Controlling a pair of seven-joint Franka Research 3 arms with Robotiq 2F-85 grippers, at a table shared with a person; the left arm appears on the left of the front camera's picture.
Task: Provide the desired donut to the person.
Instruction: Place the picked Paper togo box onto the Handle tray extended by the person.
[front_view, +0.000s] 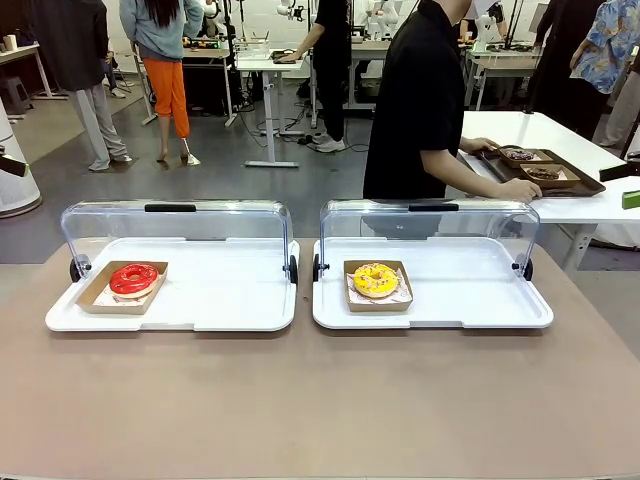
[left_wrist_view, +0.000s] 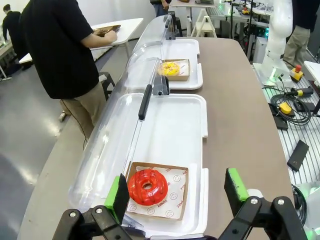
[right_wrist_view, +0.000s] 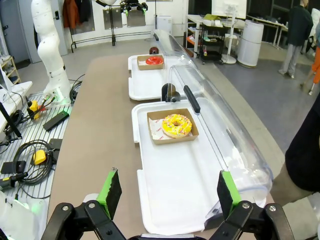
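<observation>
A red glazed donut (front_view: 133, 279) lies in a cardboard tray on the left white tray (front_view: 230, 300); a yellow sprinkled donut (front_view: 376, 280) lies in its own cardboard tray on the right white tray (front_view: 470, 290). Both clear lids are swung open toward the far side. The person (front_view: 425, 100) in a black shirt stands beyond the table, turned away, hands on a brown tray (front_view: 545, 172) at a side table. My left gripper (left_wrist_view: 176, 192) hangs open off the left end of the left tray, short of the red donut (left_wrist_view: 147, 186). My right gripper (right_wrist_view: 167, 190) hangs open off the right end of the right tray, short of the yellow donut (right_wrist_view: 176, 125).
The brown tabletop (front_view: 320, 400) in front of both trays is bare. Cables and devices lie on a slatted metal platform beside the table (right_wrist_view: 30, 155). A white side table (front_view: 560, 150) stands at far right. Other people stand in the background.
</observation>
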